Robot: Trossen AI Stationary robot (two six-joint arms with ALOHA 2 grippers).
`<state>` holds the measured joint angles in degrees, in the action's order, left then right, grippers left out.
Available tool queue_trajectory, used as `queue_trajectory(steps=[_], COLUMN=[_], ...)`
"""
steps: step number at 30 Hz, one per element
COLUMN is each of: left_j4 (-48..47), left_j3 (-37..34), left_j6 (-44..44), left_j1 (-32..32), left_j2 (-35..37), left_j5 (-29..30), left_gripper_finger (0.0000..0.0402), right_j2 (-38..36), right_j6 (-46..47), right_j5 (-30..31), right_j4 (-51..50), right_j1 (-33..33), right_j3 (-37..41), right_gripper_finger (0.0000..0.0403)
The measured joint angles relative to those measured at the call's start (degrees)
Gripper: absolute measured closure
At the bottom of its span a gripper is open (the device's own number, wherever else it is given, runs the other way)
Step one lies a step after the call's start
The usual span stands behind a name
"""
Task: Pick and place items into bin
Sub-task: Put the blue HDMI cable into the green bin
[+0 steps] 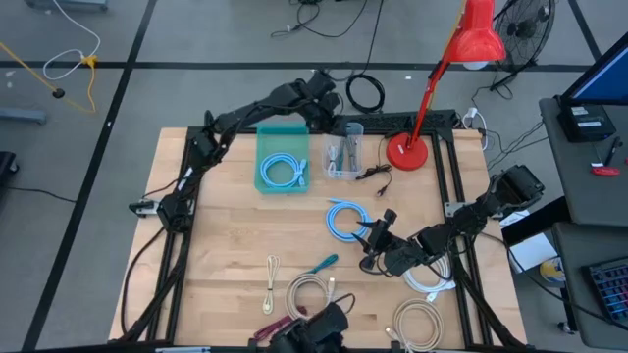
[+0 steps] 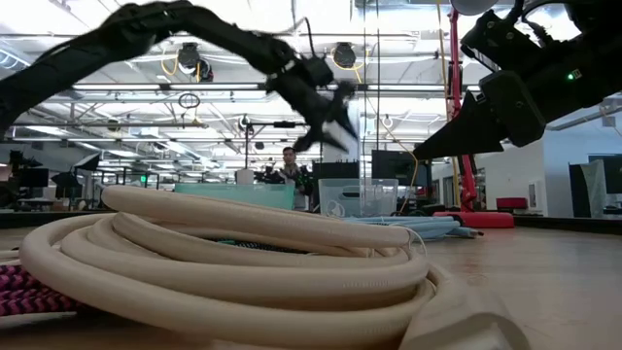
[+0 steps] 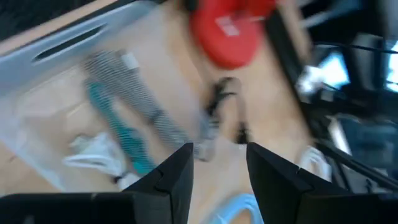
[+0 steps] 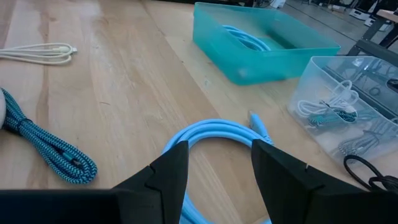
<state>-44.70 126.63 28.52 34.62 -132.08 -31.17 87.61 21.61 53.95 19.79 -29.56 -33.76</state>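
A light blue coil [image 1: 344, 218] [image 4: 214, 134] lies flat on the table. My right gripper [image 1: 379, 228] [image 4: 219, 148] is open and hovers just right of it, fingers on either side of the coil's near arc without touching. My left gripper [image 1: 332, 116] [image 3: 219, 150] is open and empty above the clear bin [image 1: 343, 153], which holds white, striped and teal cords [image 3: 118, 127]. A teal bin [image 1: 283, 159] [image 4: 264, 46] holds another light blue coil. Beige coils [image 1: 312, 292] [image 1: 417, 324], a white coil [image 1: 428, 280], a teal cord [image 1: 322, 263], a cream cord [image 1: 272, 279] and a maroon cord [image 1: 275, 329] lie near the front edge.
The red lamp's base [image 1: 405, 152] stands right of the clear bin, and its pole leans over the table's far right. A small black cord [image 1: 375, 175] lies beside it. In the low view a beige coil [image 2: 233, 262] fills the foreground. A person [image 2: 289, 165] is far behind the table.
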Motion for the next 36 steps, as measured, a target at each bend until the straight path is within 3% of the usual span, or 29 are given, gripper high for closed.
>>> queue_trajectory(steps=[5,8,11,16,20,27,36], left_j4=[-2.59,-7.54,-14.14,-25.07,-32.54,-36.24,-34.46], left_j3=[0.00,0.11,0.11,0.07,0.04,-1.38,-14.43], left_j6=[-5.78,-11.20,-14.05,-11.67,-2.03,19.63,43.96], left_j1=[-2.68,-6.90,-13.35,-27.92,-40.41,-58.16,-70.57], left_j2=[8.74,14.60,18.80,23.42,23.45,22.76,22.83], left_j5=[-1.77,0.72,7.42,24.10,36.39,48.49,50.52], left_gripper_finger=[0.0250,0.0250,0.0250,0.0250,0.0250,0.0250,0.0250], right_j2=[0.00,0.00,0.02,0.02,0.02,0.02,0.02], right_j6=[0.10,0.95,1.82,3.43,4.55,6.23,6.91], right_j5=[-0.02,-0.19,-0.20,-0.24,-1.69,-1.84,-1.77], right_j4=[-0.10,-0.70,-1.49,-2.67,-3.07,-3.50,-3.35], right_j1=[-0.04,-0.15,-0.15,-0.17,-0.17,-1.25,-1.68], right_j3=[0.00,0.00,0.00,0.02,0.02,0.02,0.02], right_gripper_finger=[0.0236,0.0236,0.0236,0.0236,0.0236,0.0236,0.0236])
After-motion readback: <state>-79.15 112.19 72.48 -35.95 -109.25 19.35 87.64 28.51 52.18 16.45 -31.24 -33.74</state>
